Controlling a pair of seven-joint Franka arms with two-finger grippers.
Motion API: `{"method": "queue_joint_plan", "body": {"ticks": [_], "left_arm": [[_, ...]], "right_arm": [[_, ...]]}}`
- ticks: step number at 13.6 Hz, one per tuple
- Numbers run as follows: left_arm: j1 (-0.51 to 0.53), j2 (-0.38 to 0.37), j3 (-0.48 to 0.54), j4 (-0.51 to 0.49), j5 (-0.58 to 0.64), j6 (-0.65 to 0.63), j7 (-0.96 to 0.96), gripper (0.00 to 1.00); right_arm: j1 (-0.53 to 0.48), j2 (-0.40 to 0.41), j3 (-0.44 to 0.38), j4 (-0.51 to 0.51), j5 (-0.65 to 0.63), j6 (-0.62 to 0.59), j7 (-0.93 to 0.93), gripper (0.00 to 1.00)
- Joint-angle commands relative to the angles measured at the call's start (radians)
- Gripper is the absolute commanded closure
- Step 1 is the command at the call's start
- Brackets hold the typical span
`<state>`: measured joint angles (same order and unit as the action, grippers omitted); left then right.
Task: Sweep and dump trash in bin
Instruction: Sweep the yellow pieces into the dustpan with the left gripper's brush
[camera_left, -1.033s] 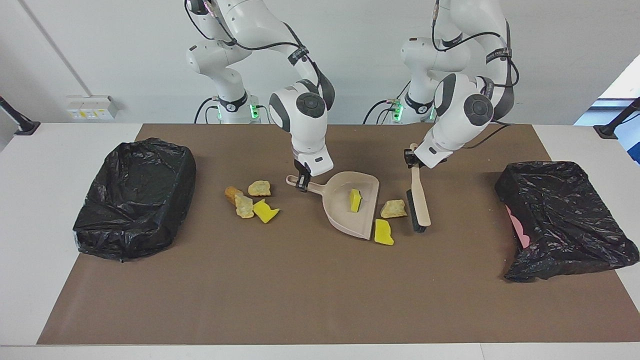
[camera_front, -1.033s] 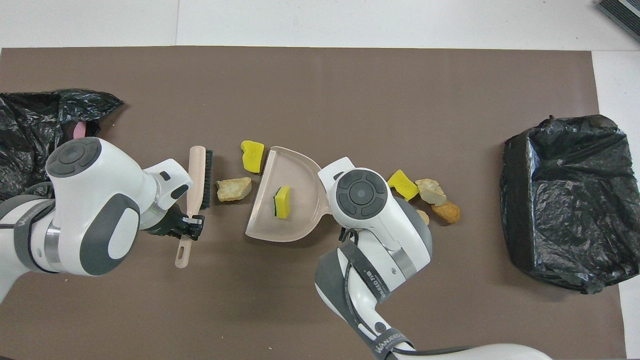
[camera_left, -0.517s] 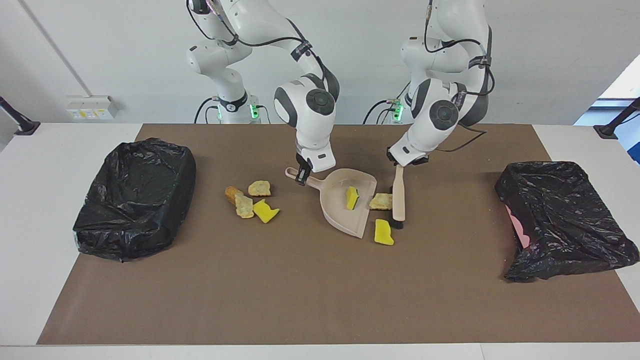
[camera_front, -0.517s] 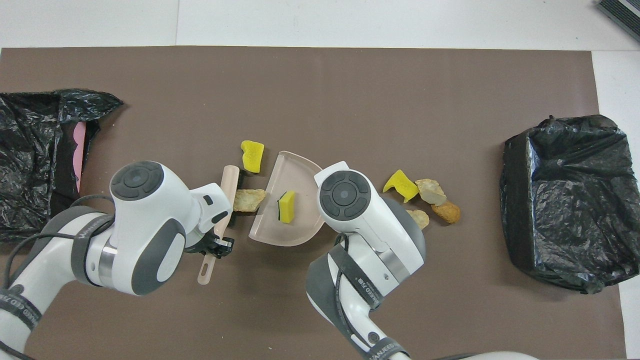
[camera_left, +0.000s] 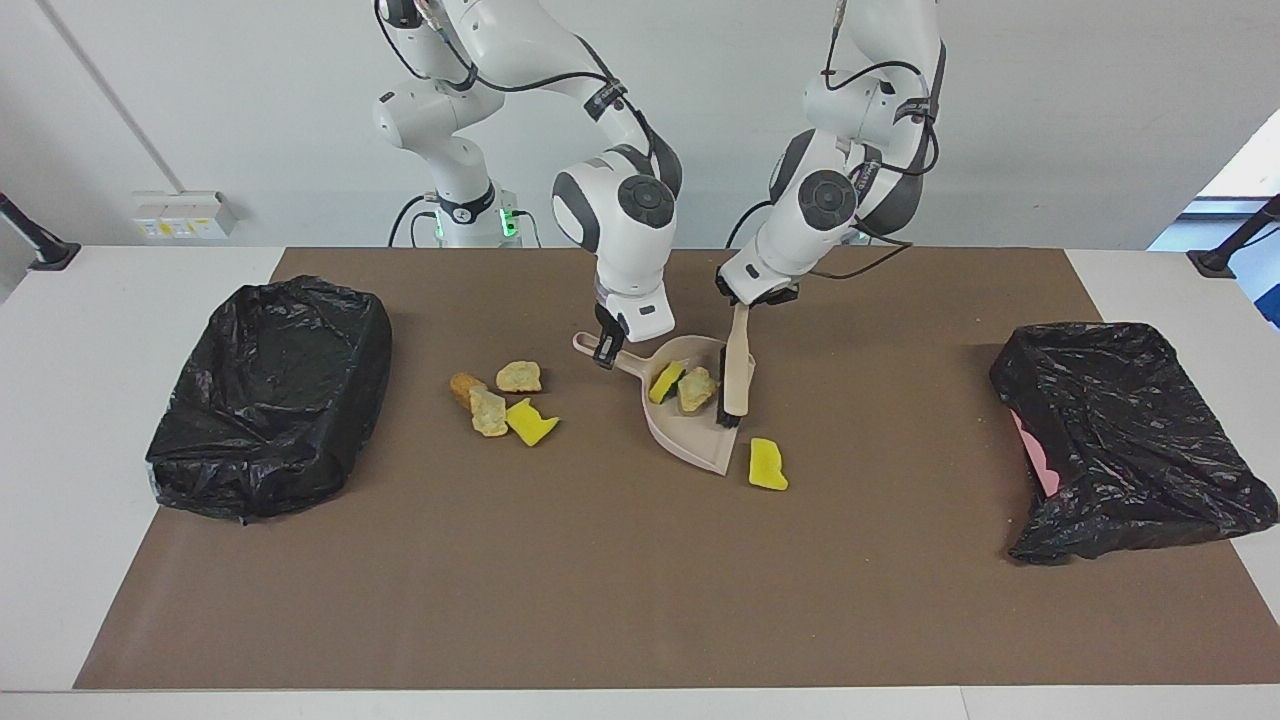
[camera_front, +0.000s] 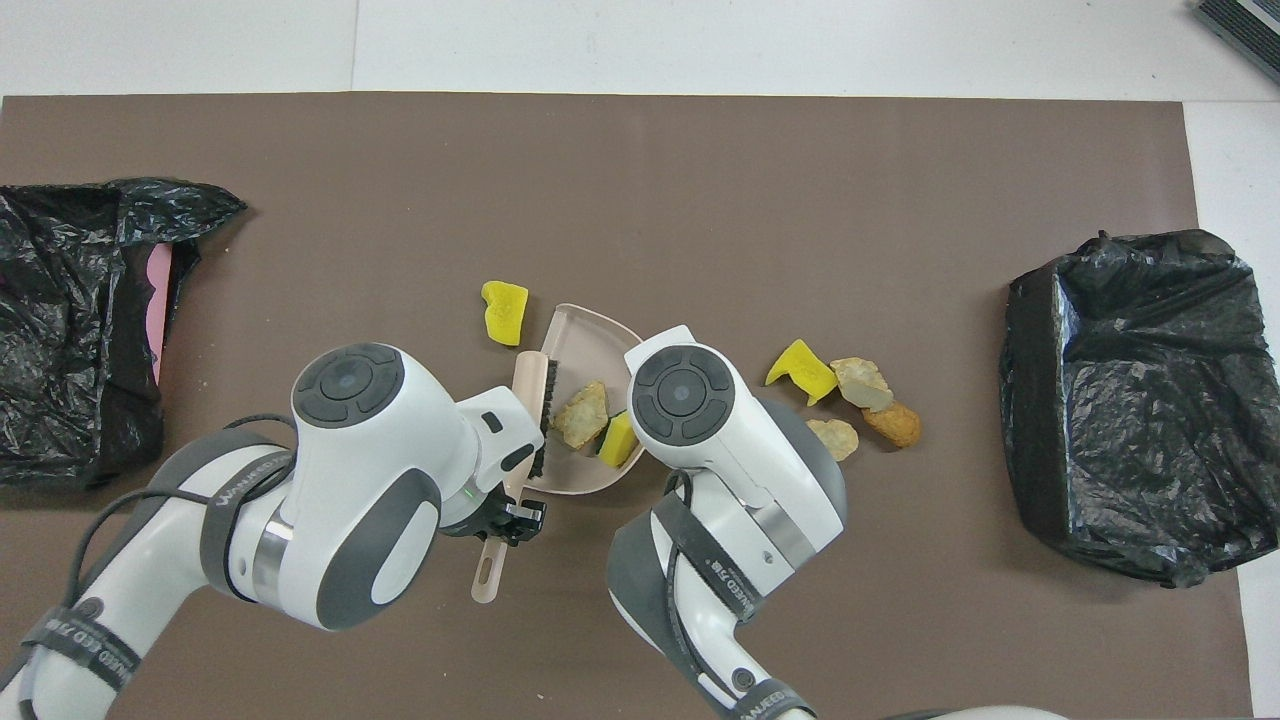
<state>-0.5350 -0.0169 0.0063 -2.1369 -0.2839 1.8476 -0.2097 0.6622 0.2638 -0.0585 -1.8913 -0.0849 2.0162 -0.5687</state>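
- Two pieces of trash lie in the dustpan (camera_left: 690, 420) now: a yellow sponge scrap (camera_left: 664, 381) and a tan bread-like chunk (camera_left: 697, 388), touching each other near its handle end.
- Taking the facing view from its left edge: a black-lined bin (camera_left: 270, 395) stands well apart from the dustpan, toward the right arm's end of the table.
- Four loose pieces (camera_left: 500, 402) sit between that bin and the dustpan: three tan-to-orange chunks and one yellow scrap.
- I see the right gripper (camera_left: 604, 350) clamped on the dustpan handle, holding the pan on the mat.
- I see the left gripper (camera_left: 748, 297) closed on the brush (camera_left: 735, 368) by its handle, with the bristles down at the dustpan's open lip.
- One yellow scrap (camera_left: 767, 464) lies on the mat just beside the dustpan's lip, outside it.
- A second black-lined bin (camera_left: 1130, 435) stands well apart from the dustpan, toward the left arm's end.
- Handling, as I judge it: the scraps are light and soft, and the chunks are crumbly, so push them with bristles rather than pinching. Carry the pan level by its handle; loose pieces may slide out.
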Motion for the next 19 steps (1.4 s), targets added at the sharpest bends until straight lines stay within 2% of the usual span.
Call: {"method": "queue_joint_plan", "body": {"ticks": [1,3,6,8,10,14,17,19], "left_arm": [[0.038,-0.018,0.011,0.040,0.024,-0.039,-0.011,1.00],[0.067,-0.003,0.011,0.038,0.164,0.030,0.018,1.00],[0.134,0.090,0.011,0.069,0.279,0.155,0.093,1.00],[0.165,0.173,0.011,0.161,0.333,0.156,0.153,1.00],[0.176,0.228,0.011,0.201,0.409,0.159,0.205,1.00],[0.159,0.218,0.003,0.166,0.416,0.105,0.257,1.00],[0.101,0.196,-0.003,0.144,0.408,0.098,0.263,1.00],[0.034,0.180,-0.008,0.143,0.402,0.038,0.268,1.00]], "right_arm": [[-0.004,-0.005,0.006,0.008,-0.018,-0.021,0.041,1.00],[-0.003,-0.009,0.006,0.018,-0.018,-0.062,0.114,1.00],[0.023,-0.008,0.006,0.055,-0.018,-0.107,0.179,1.00],[0.024,-0.006,0.008,0.052,-0.018,-0.102,0.216,1.00],[0.025,-0.006,0.008,0.052,-0.019,-0.100,0.216,1.00],[0.024,-0.008,0.008,0.041,-0.019,-0.068,0.217,1.00],[0.024,-0.008,0.008,0.040,-0.018,-0.068,0.219,1.00],[0.024,-0.008,0.008,0.040,-0.018,-0.067,0.219,1.00]]}}
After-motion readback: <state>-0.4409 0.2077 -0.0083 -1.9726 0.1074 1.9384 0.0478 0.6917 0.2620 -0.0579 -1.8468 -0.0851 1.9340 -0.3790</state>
